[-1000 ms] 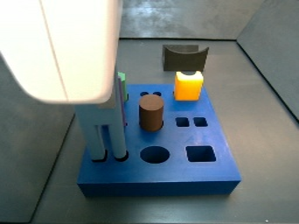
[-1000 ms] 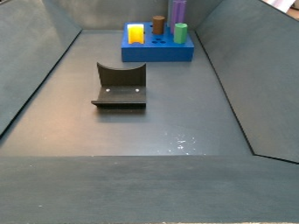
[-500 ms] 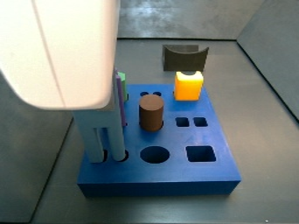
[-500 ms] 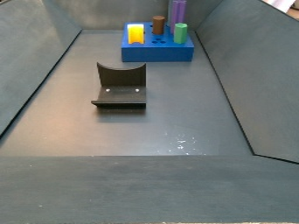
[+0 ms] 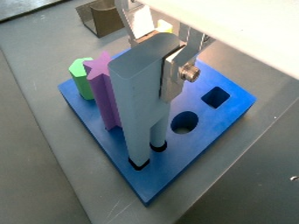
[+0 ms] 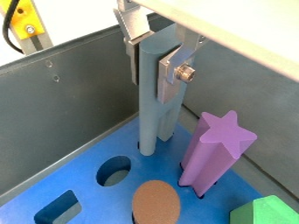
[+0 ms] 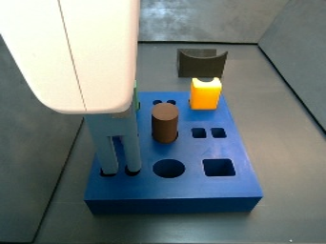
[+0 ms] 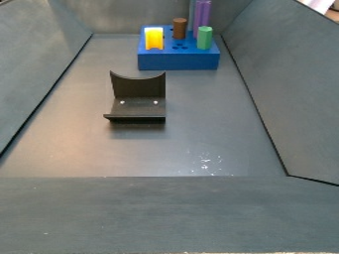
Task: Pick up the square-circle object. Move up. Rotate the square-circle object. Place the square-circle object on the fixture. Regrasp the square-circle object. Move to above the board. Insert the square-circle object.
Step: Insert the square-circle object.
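1. Your gripper [image 6: 156, 61] stands above the near-left corner of the board [image 7: 242, 191], as a side view frames it; the white arm body fills much of that view.
2. Both wrist views show the fingers [image 6: 177, 68] clamped narrow on the upper part of the square-circle object [image 5: 146, 96], a silver plate lying flat against its side.
3. The square-circle object stands upright, its two legs down at two small holes in the blue board's top [image 6: 149, 150]. You cannot tell how deep it sits.
4. Just beside it stands the purple star peg [image 6: 214, 150], upright in the board. In a wrist view the two look close but apart.
5. The brown cylinder [image 7: 165, 124] stands upright near the board's middle; the yellow block [image 7: 205, 92] sits at the far edge, and a green peg [image 5: 82, 75] at a corner beyond the star peg.
6. Open holes you can see: a round one [image 7: 169, 170], a square one [image 7: 219, 169] and a small pair [image 7: 209, 132].
7. The fixture [image 8: 135, 96] stands on the grey floor [image 8: 185, 139], well apart from the board, with nothing resting on it.
8. In that side view the gripper itself cannot be made out.
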Controlling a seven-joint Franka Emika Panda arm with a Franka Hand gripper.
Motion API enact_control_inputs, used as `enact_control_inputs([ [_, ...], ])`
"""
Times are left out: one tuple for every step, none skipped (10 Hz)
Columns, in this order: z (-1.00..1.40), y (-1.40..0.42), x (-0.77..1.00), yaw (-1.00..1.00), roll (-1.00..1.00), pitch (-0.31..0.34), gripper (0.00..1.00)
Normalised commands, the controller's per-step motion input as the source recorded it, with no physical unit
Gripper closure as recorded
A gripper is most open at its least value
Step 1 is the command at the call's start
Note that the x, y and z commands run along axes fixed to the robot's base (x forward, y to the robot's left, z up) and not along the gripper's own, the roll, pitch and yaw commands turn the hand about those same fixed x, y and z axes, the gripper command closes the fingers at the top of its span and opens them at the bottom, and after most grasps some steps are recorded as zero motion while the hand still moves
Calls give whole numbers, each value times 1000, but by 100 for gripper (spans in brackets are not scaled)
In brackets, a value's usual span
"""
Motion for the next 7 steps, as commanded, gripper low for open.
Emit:
enact_control_inputs([
  [-520, -266, 166, -86, 176, -70, 100],
  [-340, -200, 0, -46, 86, -79, 100],
  [-286, -114, 0, 0, 70, -81, 100],
  [-334, -94, 0, 0, 103, -77, 100],
  [-343, -66, 0, 0, 103, -39, 100],
  [-311, -11, 0, -9, 116, 0, 100],
  [-300, 0, 0, 0, 139, 0, 100],
])
